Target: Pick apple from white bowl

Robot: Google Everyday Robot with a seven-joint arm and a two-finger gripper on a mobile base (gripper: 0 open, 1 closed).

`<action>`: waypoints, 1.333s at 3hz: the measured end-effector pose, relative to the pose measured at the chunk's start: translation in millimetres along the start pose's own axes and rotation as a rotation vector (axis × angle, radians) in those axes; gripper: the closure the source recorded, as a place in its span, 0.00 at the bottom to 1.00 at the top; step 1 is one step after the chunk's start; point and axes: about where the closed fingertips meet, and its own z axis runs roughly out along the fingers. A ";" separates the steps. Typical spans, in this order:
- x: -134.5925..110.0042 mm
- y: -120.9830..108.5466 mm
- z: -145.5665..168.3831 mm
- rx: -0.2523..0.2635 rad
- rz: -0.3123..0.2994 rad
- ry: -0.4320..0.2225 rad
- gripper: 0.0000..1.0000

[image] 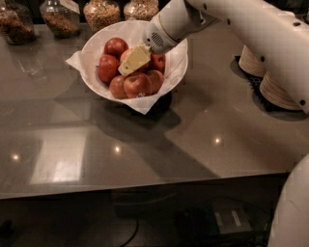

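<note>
On the glossy counter (193, 125) before jars (101, 13), the end effector (134, 60), grip unreadable, sits in the white bowl (92, 48).

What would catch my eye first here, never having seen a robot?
The wide white paper-lined bowl of shiny red apples at the back of the grey countertop draws the eye first. A thick white robot arm reaches in from the upper right, its pale yellow gripper down in the pile at the palest orange-red apple.

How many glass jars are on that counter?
4, along the back edge: far-left jar, second jar, third jar, fourth jar behind the white bowl. More may lie outside view. The gripper is among the bowl's apples.
</note>
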 end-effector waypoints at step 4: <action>-8.2 -0.8 -0.6 -0.021 -0.045 0.005 0.99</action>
